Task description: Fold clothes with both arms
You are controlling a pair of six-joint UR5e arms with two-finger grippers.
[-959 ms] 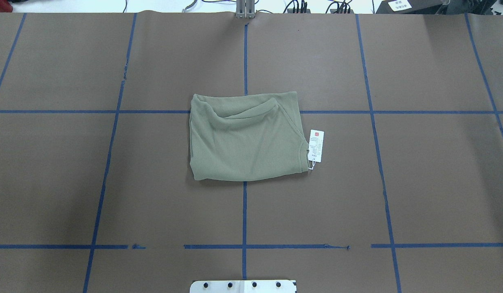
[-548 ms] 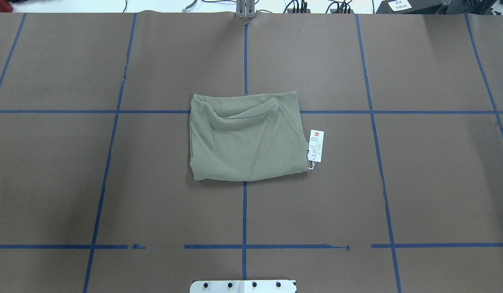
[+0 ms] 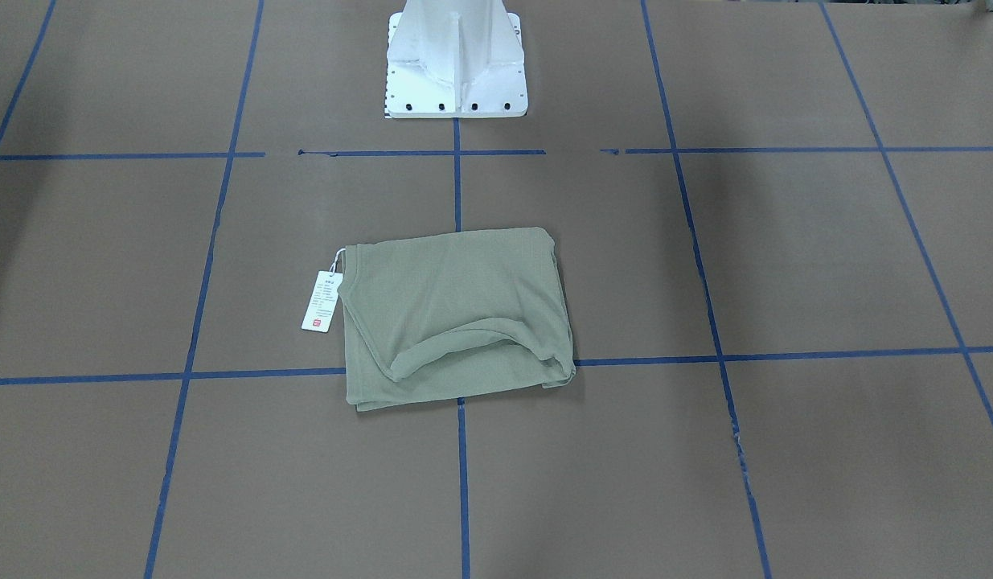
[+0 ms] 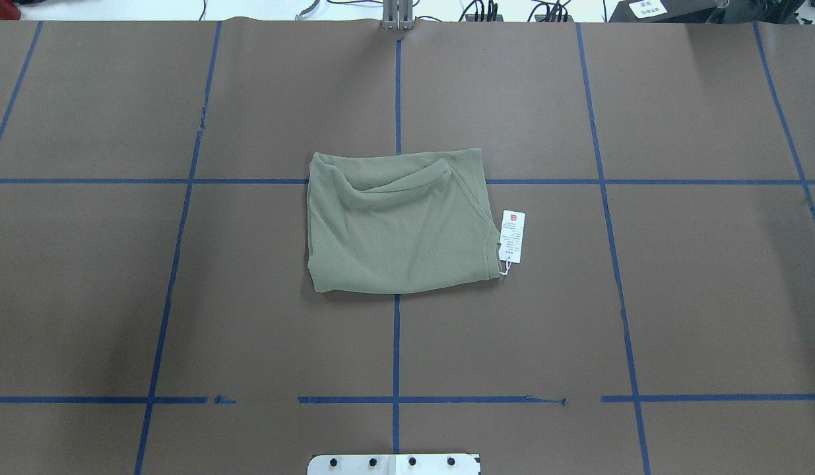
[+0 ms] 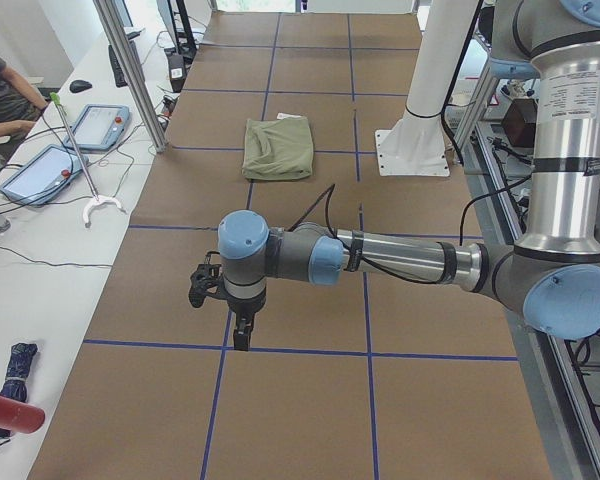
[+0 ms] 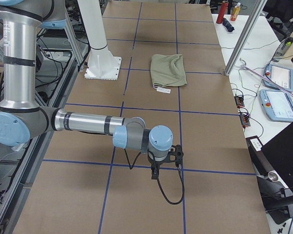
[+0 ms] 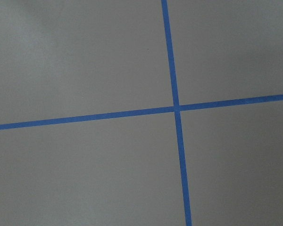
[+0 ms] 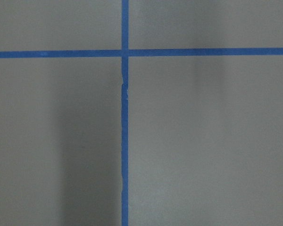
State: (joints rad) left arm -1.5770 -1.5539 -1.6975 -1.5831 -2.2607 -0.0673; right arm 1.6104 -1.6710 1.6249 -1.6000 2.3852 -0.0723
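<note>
Shirt (image 4: 397, 224) was noted folded, left gripper (image 5: 241, 332) and right gripper (image 6: 156, 170) parked well apart, openness not discernible; fold could be undone if hang tag (image 4: 512, 236) were snagged.

shirt (image 4: 397, 227): sage-green | folded rectangle, flat | white hang tag (image 4: 512, 236) beside edge
</note>
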